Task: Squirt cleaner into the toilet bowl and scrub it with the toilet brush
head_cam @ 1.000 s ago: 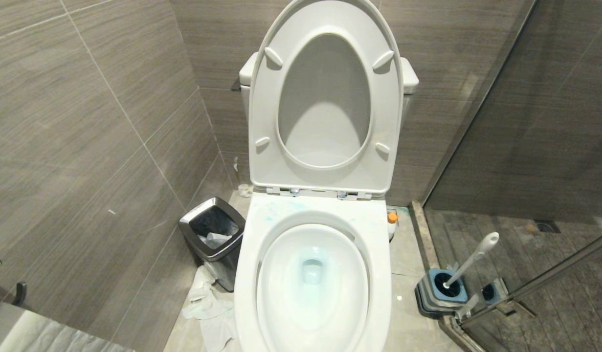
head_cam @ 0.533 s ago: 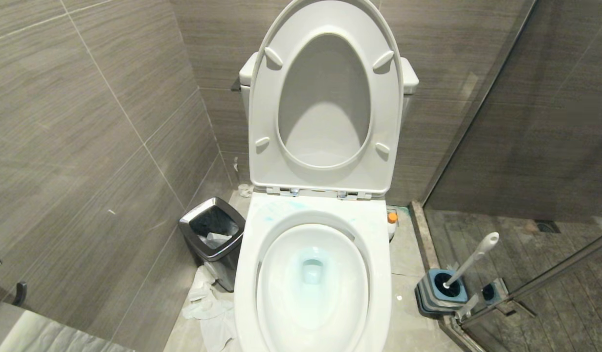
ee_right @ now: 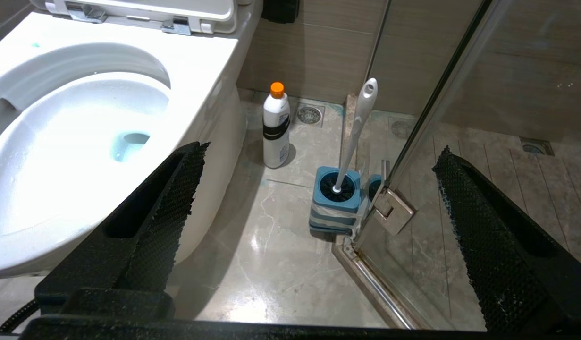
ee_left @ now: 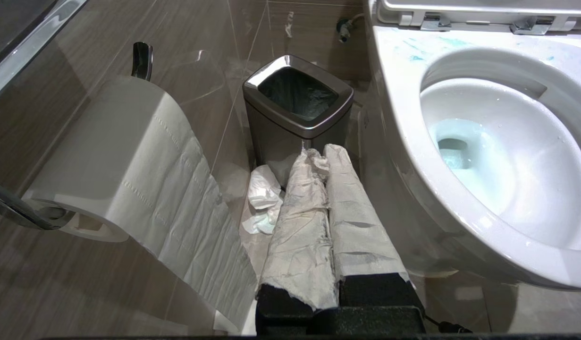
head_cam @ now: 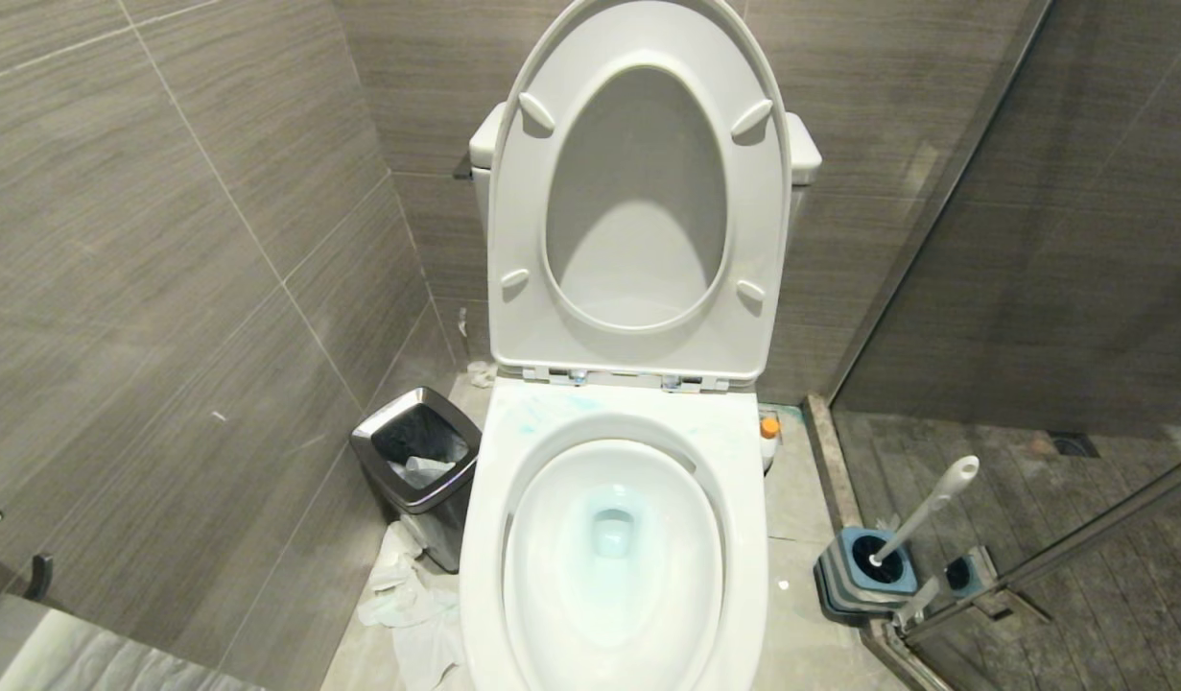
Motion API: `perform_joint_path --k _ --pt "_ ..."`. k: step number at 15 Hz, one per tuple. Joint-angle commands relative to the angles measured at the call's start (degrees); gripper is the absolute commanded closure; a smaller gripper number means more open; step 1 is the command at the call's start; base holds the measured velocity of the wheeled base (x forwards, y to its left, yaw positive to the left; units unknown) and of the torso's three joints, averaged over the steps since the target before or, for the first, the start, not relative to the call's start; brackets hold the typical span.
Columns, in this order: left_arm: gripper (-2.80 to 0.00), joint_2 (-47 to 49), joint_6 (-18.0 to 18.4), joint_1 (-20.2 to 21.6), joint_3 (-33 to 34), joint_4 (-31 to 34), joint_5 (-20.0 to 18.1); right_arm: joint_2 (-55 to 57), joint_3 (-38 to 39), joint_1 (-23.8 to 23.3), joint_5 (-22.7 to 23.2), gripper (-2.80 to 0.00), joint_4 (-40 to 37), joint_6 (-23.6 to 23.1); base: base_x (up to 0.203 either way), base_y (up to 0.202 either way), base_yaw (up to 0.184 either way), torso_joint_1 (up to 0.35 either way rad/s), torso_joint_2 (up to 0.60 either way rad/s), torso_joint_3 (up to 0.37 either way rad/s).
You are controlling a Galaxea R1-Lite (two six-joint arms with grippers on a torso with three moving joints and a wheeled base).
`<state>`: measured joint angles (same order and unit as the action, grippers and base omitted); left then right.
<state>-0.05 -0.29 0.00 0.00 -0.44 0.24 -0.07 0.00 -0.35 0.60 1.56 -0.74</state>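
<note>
The white toilet bowl (head_cam: 489,499) stands in the middle with seat and lid raised, pale turquoise water in its basin and blue smears on the rim (ee_left: 399,108). The cleaner (head_cam: 769,434), a whitish bottle with an orange cap (ee_right: 276,127), stands on the floor beside the bowl's right side. Further right, the toilet brush (head_cam: 928,507) leans in its blue-and-grey holder (ee_right: 335,203). My left gripper (ee_left: 321,153) is shut, its fingers wrapped in paper, held up short of the bowl's left side. My right gripper (ee_right: 322,150) hangs open and empty, short of the holder. Neither arm shows in the head view.
A steel-rimmed waste bin (head_cam: 417,451) stands left of the bowl, with crumpled tissue (head_cam: 408,605) on the floor before it. A paper roll (ee_left: 106,156) hangs on the left wall. A glass shower door (ee_right: 427,123) with a metal hinge (ee_right: 394,210) closes off the right.
</note>
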Motion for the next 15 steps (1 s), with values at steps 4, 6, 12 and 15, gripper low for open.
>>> perform_joint_path --k 4,6,12,15 --pt "0.0 0.0 0.0 0.0 0.4 0.0 0.0 0.0 0.6 0.0 0.0 -2.8 0.0 0.0 0.0 0.0 0.0 0.0 0.0 0.0" --pt "0.0 0.0 0.0 0.0 0.4 0.0 0.0 0.0 0.6 0.0 0.0 -2.8 0.0 0.0 0.0 0.0 0.0 0.0 0.0 0.0" --pt "0.0 0.0 -0.1 0.0 0.4 0.0 0.0 0.0 0.6 0.0 0.0 -2.8 0.0 0.0 0.0 0.0 0.0 0.0 0.0 0.0" --pt "0.0 0.0 -0.1 0.0 0.4 0.0 0.0 0.0 0.6 0.0 0.0 -2.8 0.0 0.0 0.0 0.0 0.0 0.0 0.0 0.0"
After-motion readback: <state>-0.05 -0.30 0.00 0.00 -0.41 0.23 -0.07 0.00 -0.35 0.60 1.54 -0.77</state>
